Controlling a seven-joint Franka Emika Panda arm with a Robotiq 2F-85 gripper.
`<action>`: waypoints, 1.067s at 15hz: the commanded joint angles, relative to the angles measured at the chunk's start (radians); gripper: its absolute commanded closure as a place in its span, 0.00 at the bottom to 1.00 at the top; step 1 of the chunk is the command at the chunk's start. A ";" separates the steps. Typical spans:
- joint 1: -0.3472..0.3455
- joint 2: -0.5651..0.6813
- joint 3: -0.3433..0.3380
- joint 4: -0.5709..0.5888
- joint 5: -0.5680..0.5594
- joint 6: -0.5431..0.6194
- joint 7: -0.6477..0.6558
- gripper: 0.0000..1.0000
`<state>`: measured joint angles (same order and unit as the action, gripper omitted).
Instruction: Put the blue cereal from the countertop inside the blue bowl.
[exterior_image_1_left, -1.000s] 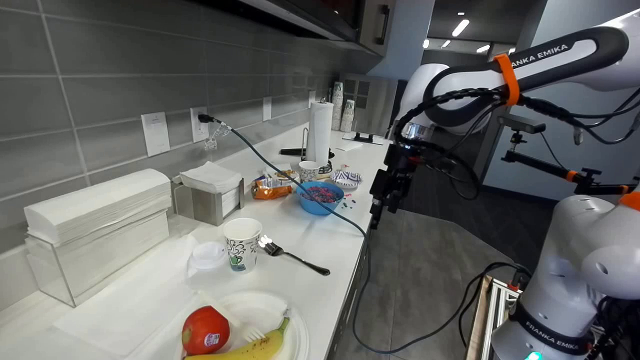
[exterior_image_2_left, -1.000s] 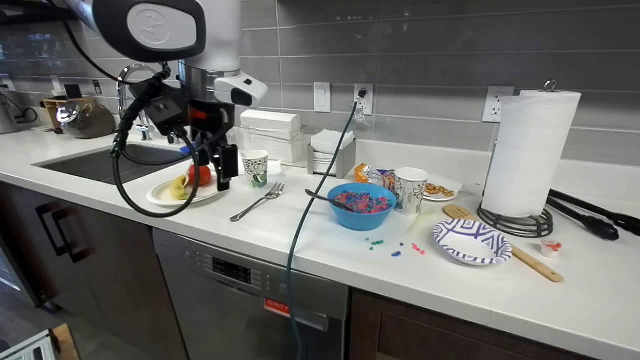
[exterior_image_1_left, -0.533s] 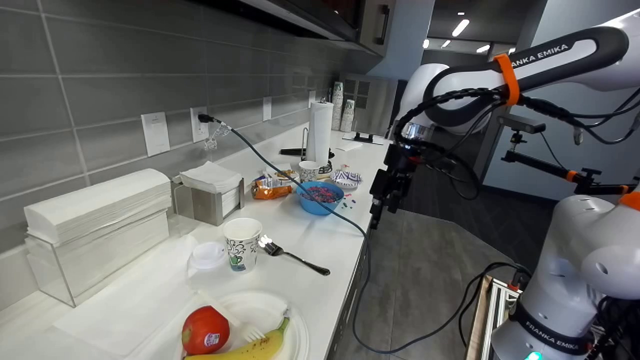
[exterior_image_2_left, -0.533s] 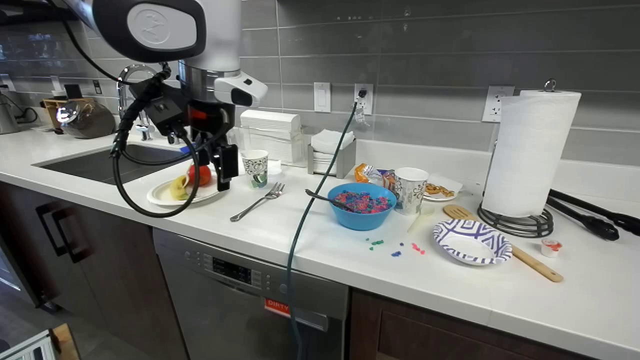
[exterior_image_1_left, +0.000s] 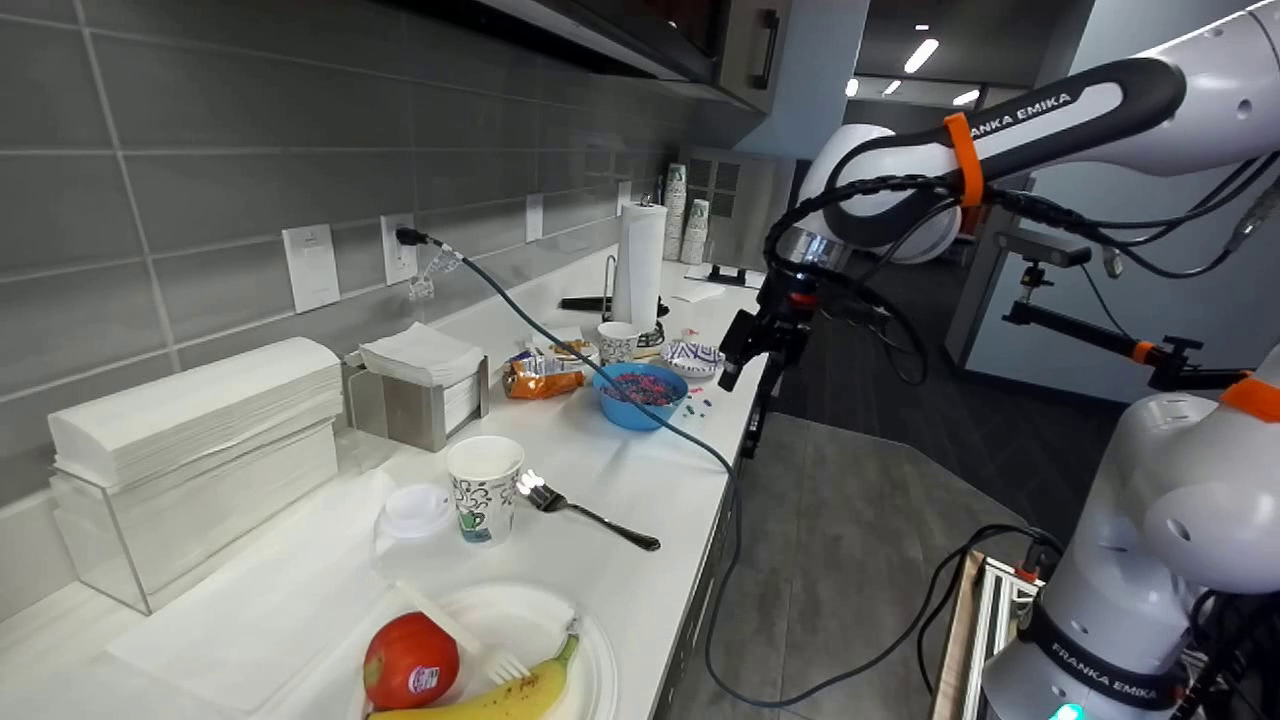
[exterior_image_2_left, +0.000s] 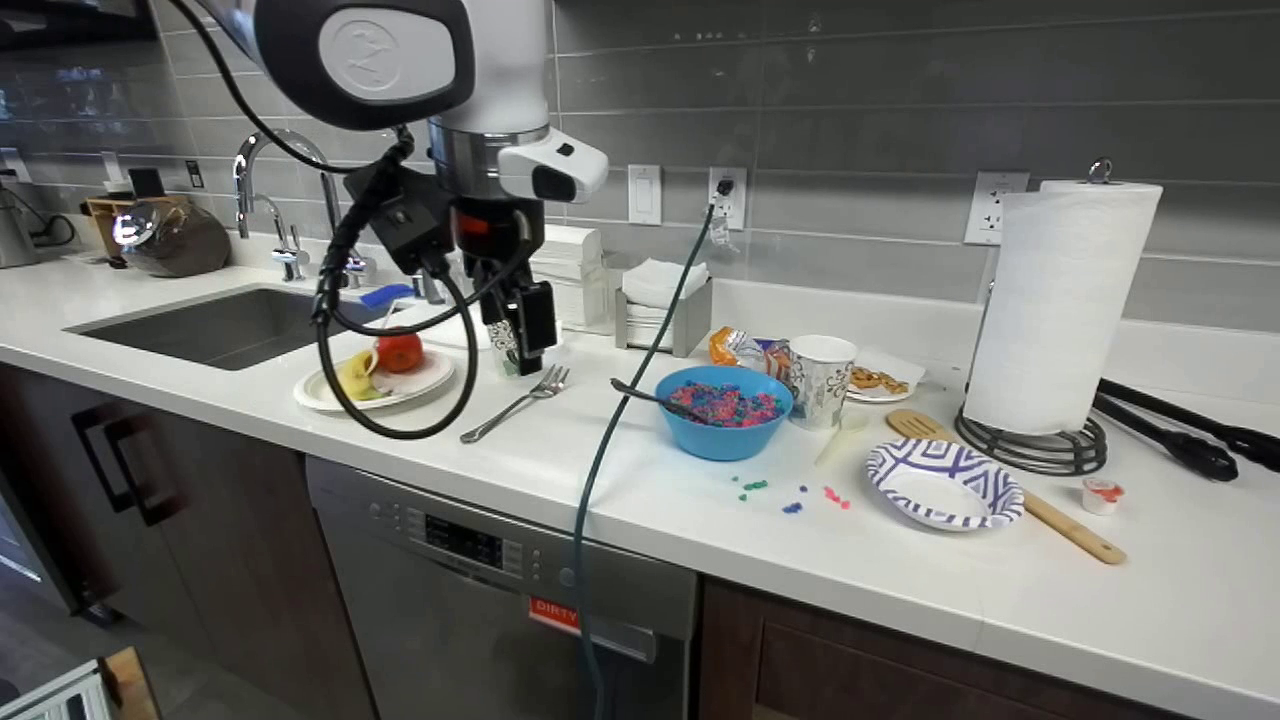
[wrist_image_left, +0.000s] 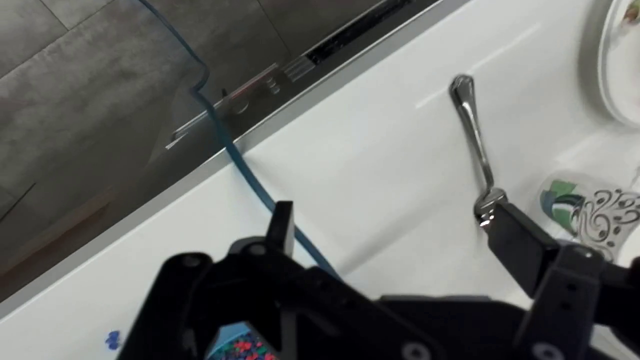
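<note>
The blue cereal (exterior_image_2_left: 792, 507) is a few tiny blue pieces on the white countertop (exterior_image_2_left: 860, 555), in front of the blue bowl (exterior_image_2_left: 715, 440) with green and pink pieces near them. Blue pieces (wrist_image_left: 113, 340) also show at the lower left of the wrist view. The bowl holds pink and blue cereal, and a dark-handled utensil (exterior_image_2_left: 655, 397) leans in it. It shows in an exterior view (exterior_image_1_left: 630, 412) and partly in the wrist view (wrist_image_left: 230, 334), behind my finger linkage. My gripper (wrist_image_left: 392, 220) is open and empty above the countertop, to the bowl's left in an exterior view (exterior_image_2_left: 535, 345).
A blue-green cord (exterior_image_2_left: 590, 490) runs from the wall outlet over the front edge, left of the bowl. A fork (exterior_image_2_left: 520, 403) lies below my gripper. A paper cup (exterior_image_2_left: 820, 385), patterned dish (exterior_image_2_left: 945, 485), wooden spatula (exterior_image_2_left: 1075, 530) and fruit plate (exterior_image_2_left: 425, 388) stand around.
In the last half second the arm has moved toward the bowl, rightward in an exterior view. The gripper has tilted or turned, and its fingers stay wide apart. The countertop things stay put.
</note>
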<state>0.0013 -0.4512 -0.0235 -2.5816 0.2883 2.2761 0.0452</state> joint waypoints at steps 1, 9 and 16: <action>-0.045 0.119 -0.016 0.086 -0.085 0.020 0.000 0.00; -0.096 0.397 -0.106 0.282 -0.169 0.101 -0.184 0.00; -0.108 0.439 -0.112 0.303 -0.148 0.100 -0.197 0.00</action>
<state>-0.0987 -0.0124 -0.1428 -2.2795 0.1405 2.3773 -0.1521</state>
